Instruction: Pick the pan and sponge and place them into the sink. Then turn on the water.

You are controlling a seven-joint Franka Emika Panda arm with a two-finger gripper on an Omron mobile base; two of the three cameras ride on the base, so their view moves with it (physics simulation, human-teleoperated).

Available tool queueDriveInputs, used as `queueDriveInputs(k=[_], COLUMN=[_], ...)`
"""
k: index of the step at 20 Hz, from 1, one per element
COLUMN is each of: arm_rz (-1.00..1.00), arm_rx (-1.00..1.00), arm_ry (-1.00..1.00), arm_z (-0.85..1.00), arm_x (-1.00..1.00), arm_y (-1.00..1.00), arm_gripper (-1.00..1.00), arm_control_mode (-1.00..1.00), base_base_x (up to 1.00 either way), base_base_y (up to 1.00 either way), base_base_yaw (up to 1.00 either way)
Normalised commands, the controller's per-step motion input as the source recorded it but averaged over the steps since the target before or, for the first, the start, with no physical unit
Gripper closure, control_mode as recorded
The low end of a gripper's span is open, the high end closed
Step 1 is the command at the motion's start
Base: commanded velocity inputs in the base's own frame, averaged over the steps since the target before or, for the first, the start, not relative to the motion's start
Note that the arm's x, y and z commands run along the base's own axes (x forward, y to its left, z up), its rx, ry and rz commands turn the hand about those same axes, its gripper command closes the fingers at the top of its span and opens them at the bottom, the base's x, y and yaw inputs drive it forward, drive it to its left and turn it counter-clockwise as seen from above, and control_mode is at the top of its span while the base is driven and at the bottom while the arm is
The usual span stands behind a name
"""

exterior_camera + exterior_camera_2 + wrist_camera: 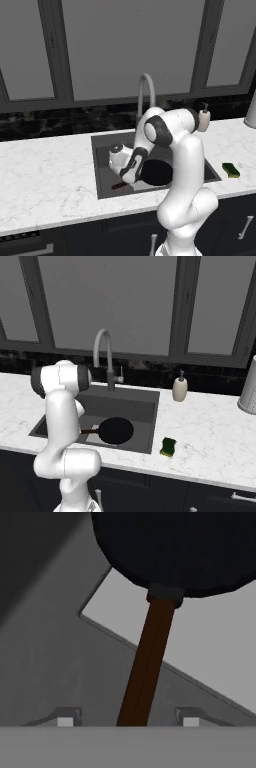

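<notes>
The black pan (pixel 159 173) (pixel 116 430) (pixel 175 547) lies inside the dark grey sink (pixel 103 150) (pixel 137 406), over the light grey square at its bottom. Its reddish-brown handle (pixel 147 662) (pixel 119 186) points to the sink's front left. My gripper (pixel 128 722) (pixel 127 181) is down in the basin, open, straddling the handle's end; both fingertips (pixel 65 722) stand well off the handle. The yellow-green sponge (pixel 231 170) (pixel 168 446) rests on the white marble counter just right of the sink, near the front edge. No water falls from the arched faucet (pixel 145 90) (pixel 102 343).
A beige soap dispenser (pixel 204 119) (pixel 179 388) stands behind the sink's right corner. A grey cylindrical container (pixel 248 387) (pixel 251 112) sits at the far right of the counter. Dark windows rise behind the backsplash. My arm's elbow hangs over the sink.
</notes>
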Motion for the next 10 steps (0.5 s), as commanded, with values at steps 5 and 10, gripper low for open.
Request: queueDriveInputs(k=[5, 10], arm_rz=[-0.03, -0.03], arm_rx=[0.01, 0.04], arm_ry=[-0.31, -0.32], arm_z=[0.49, 0.92], arm_x=[-0.48, -0.83], arm_y=[0.0, 0.0], arm_gripper=[-1.0, -1.0], arm_control_mode=[-1.0, -1.0], base_base_x=[0.0, 0.0], base_base_y=[0.0, 0.0], base_base_yaw=[0.0, 0.0])
